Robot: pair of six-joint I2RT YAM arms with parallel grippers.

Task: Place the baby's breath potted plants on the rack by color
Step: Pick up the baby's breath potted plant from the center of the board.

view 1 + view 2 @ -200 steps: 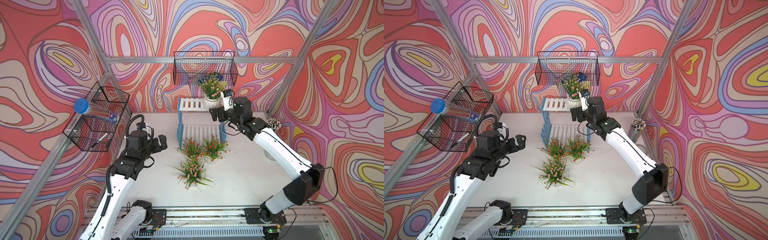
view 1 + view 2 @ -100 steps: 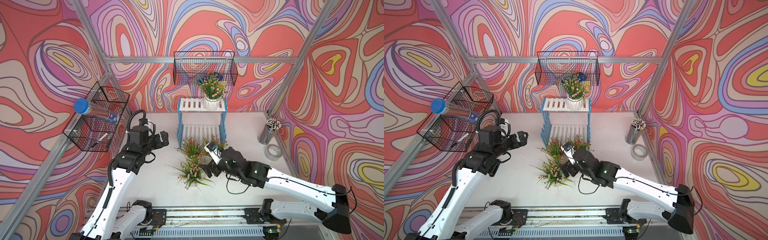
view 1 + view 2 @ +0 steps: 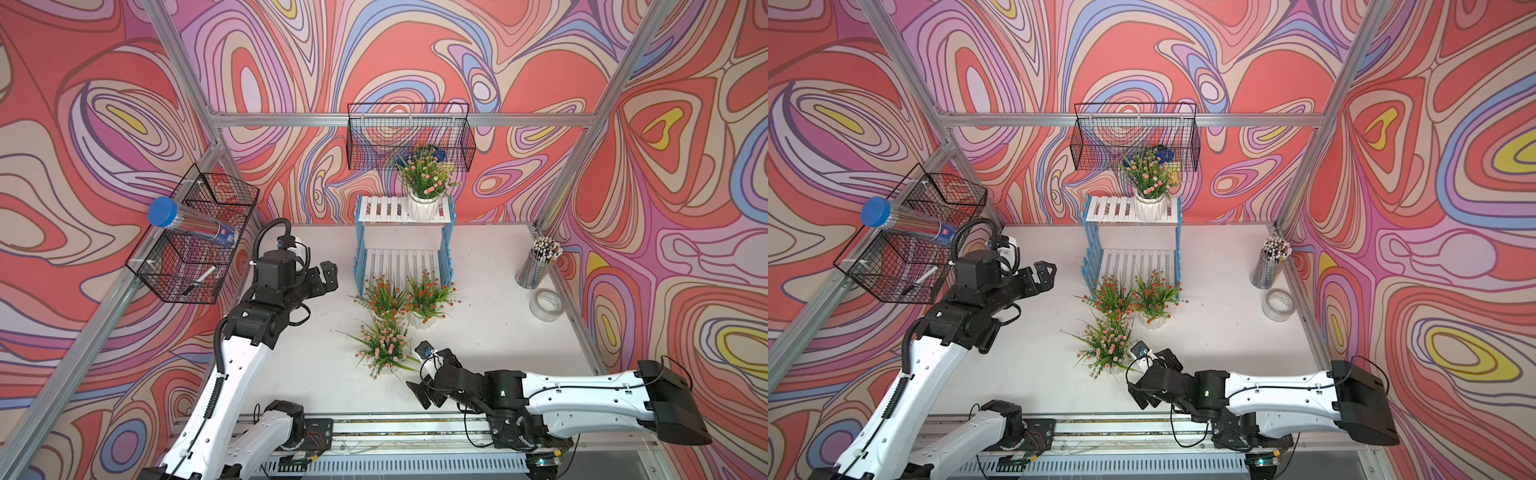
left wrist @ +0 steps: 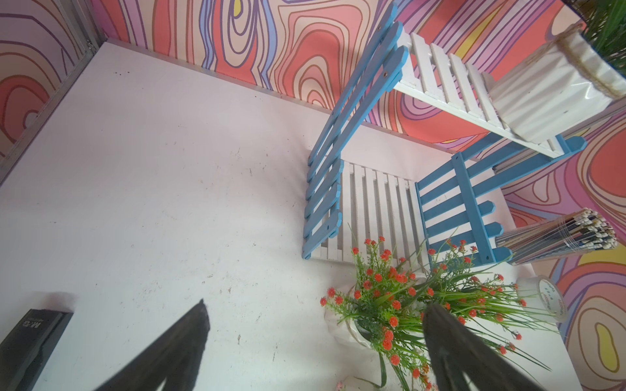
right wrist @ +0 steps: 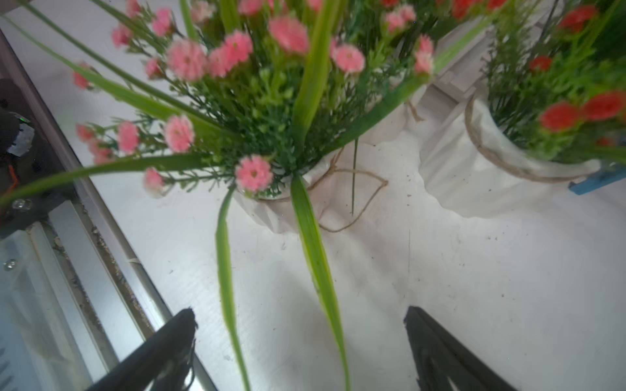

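The rack (image 3: pixel 401 232) stands at the back of the table, white slats between blue side panels. A pink-flowered plant (image 3: pixel 424 183) sits on the right of its upper shelf. Two red-orange plants (image 3: pixel 384 297) (image 3: pixel 428 295) stand on the table against the rack's front. Another pink plant (image 3: pixel 382 345) stands nearer the front edge, leaning. My right gripper (image 3: pixel 419 392) is open and empty just right of and in front of it; in the right wrist view two long leaves hang between the right gripper's (image 5: pixel 299 311) jaws. My left gripper (image 3: pixel 328 278) hovers open left of the rack, empty.
A black wire basket (image 3: pixel 409 137) hangs above the rack. Another basket (image 3: pixel 191 249) on the left wall holds a blue-capped tube (image 3: pixel 187 222). A pencil cup (image 3: pixel 538 266) and a tape roll (image 3: pixel 546 305) sit at the right edge. The metal rail (image 3: pixel 415 428) runs along the front.
My right arm left the pink plant on the upper shelf and swung down to the table's front, beside the other pink plant. My left gripper stayed about where it was.
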